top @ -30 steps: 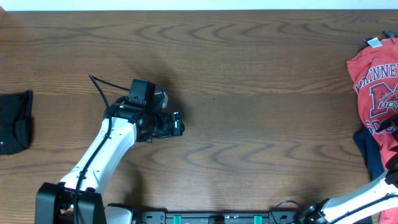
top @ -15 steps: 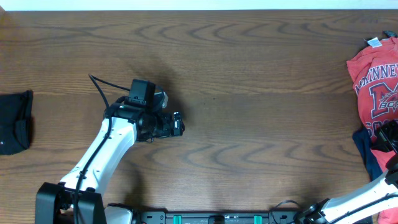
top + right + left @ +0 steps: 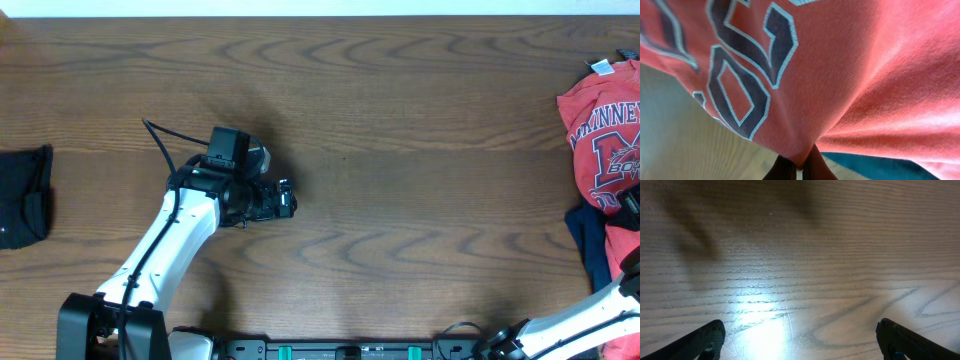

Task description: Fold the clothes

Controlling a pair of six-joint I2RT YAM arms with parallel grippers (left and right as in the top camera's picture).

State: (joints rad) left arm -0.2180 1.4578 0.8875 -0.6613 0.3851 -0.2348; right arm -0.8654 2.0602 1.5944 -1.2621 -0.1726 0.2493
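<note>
Your rumpled coral-red T-shirt (image 3: 598, 125) runs far-to-near at right, neck label (image 3: 601, 68) far. Right gripper (image 3: 799, 167) jaws pinch it; left gripper (image 3: 802, 340) jaws gape wide.

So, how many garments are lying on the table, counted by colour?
Coral-red T-shirt: 1
Navy shirt: 1
Black garment: 1
Total: 3
</note>
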